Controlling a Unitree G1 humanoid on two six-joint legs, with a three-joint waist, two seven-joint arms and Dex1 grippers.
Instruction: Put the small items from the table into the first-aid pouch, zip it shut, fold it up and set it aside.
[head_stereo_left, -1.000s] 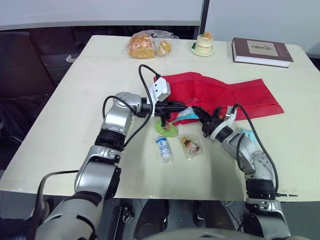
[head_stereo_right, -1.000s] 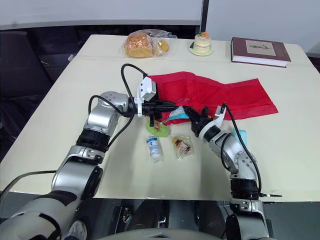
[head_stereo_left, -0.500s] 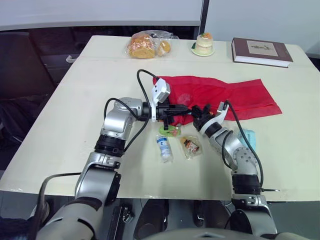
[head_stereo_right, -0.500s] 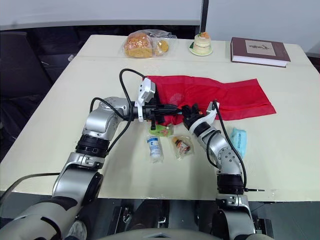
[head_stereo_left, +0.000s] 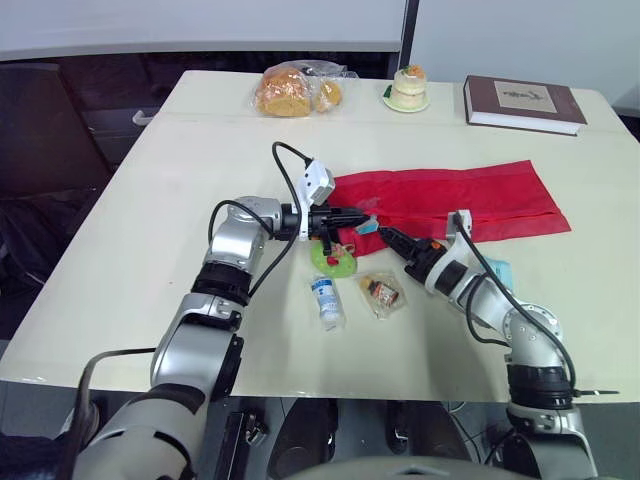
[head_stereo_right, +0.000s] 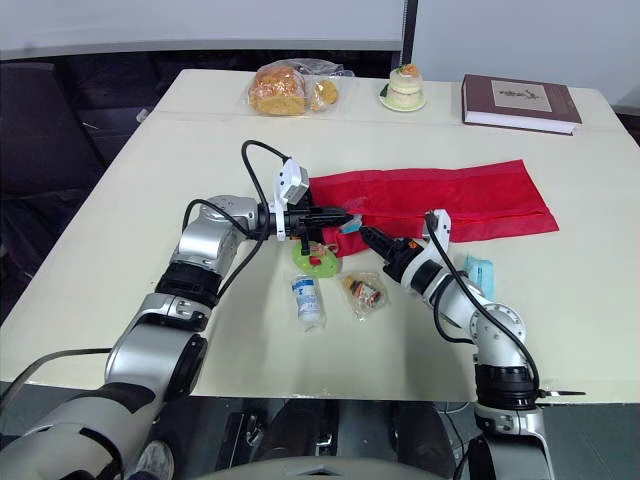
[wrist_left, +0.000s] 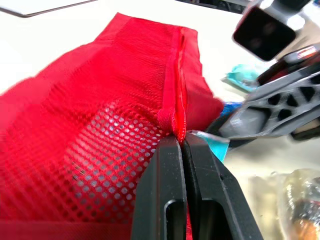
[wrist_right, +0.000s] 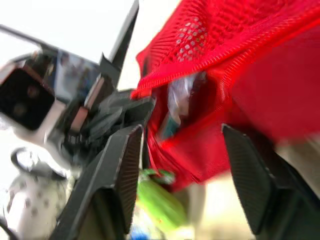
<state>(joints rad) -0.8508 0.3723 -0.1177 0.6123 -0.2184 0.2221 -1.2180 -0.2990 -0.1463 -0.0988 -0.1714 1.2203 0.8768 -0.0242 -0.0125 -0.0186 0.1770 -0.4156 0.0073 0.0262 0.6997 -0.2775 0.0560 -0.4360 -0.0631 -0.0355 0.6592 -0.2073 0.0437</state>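
Left end effector (head_stereo_left: 354, 214): fingers pinched tight on the zip-edge seam of the red mesh pouch (head_stereo_left: 450, 195), lifting its near corner so the mouth gapes.

Right end effector (head_stereo_left: 387, 236): fingers part open and empty, tips just at the pouch mouth. A blue packet (head_stereo_left: 368, 227) sits in that opening, partly under the raised edge; how far in, I cannot tell.

The pouch lies flat across the middle of the desk (head_stereo_left: 150, 200), with its open end toward the left end effector.

Waiting on the desk just in front of the mouth: a green item (head_stereo_left: 333, 259), a small bottle (head_stereo_left: 326, 298) and a brown bottle in a clear bag. A teal packet (head_stereo_left: 497, 271) lies beside the right forearm.

Risks, as judged:
- The blue packet looks only part-seated. With nothing gripping it, it may slide back out if the mouth sags.
- The left grip is on a thin seam. A slip would drop the edge and close the opening.
- A right finger could snag the mesh and drag the pouch along as it backs out.
- The green item is close under both end effectors, so a low pass could knock it aside.

Far edge: bread (head_stereo_left: 288, 90) in a clear bag, a small cake (head_stereo_left: 408, 87) on a plate and a brown book (head_stereo_left: 522, 103).

Writing: the book has a pale cover label and the loose bottle a blue one. Neither can be read, and no brand is visible.
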